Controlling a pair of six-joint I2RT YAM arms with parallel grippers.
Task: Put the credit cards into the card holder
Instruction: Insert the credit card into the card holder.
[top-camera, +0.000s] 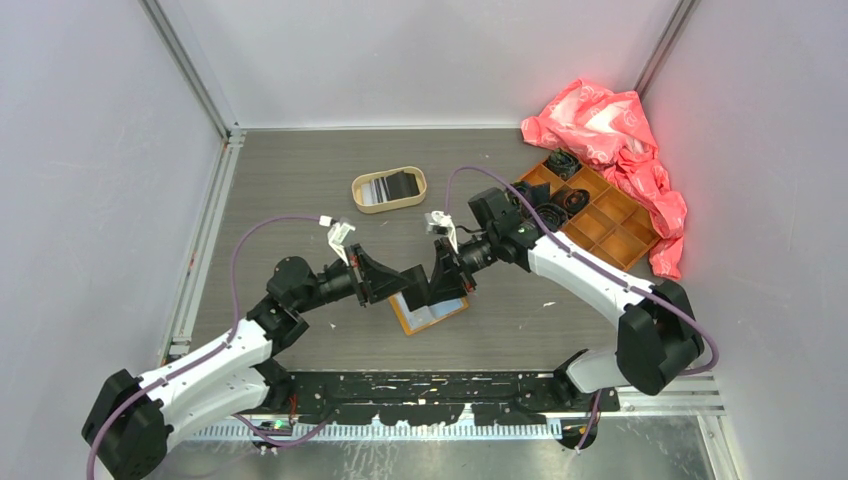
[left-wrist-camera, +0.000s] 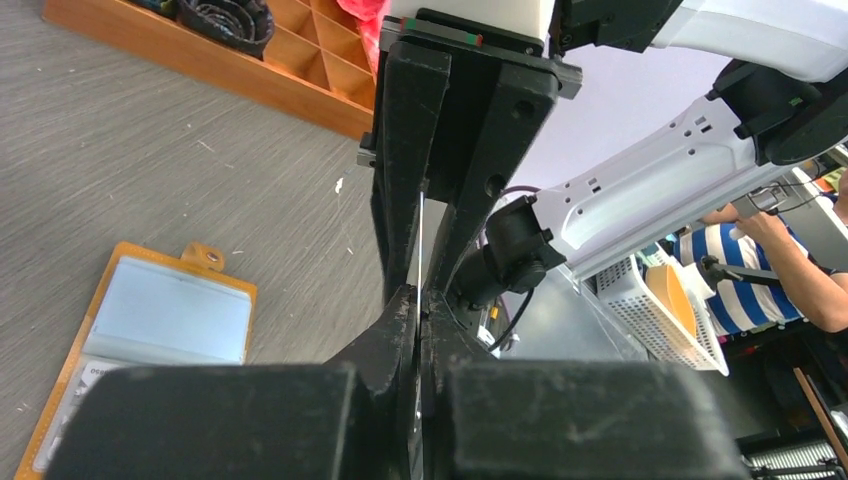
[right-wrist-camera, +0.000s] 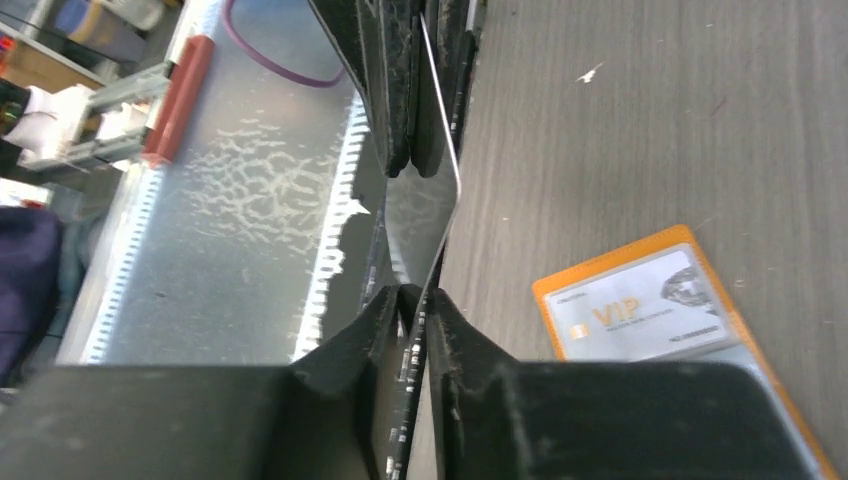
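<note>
The orange-tan card holder (top-camera: 436, 316) lies open on the table, with a pale card behind its clear window (left-wrist-camera: 120, 262) (right-wrist-camera: 548, 288). Above it my two grippers meet tip to tip around one thin dark credit card (right-wrist-camera: 440, 150), which stands on edge. My left gripper (top-camera: 414, 286) (left-wrist-camera: 420, 310) is shut on the card's near edge. My right gripper (top-camera: 441, 280) (right-wrist-camera: 421, 296) has the card's other end between its fingers, with the jaws a crack apart. A striped card (top-camera: 374, 191) and a black card (top-camera: 403, 185) lie in the oval tan tray (top-camera: 354, 186).
An orange compartmented box (top-camera: 600, 222) (left-wrist-camera: 300, 85) holding black coiled items stands at the back right. A pink plastic bag (top-camera: 610, 125) lies behind and beside it. Metal rails run along the table's left and near edges.
</note>
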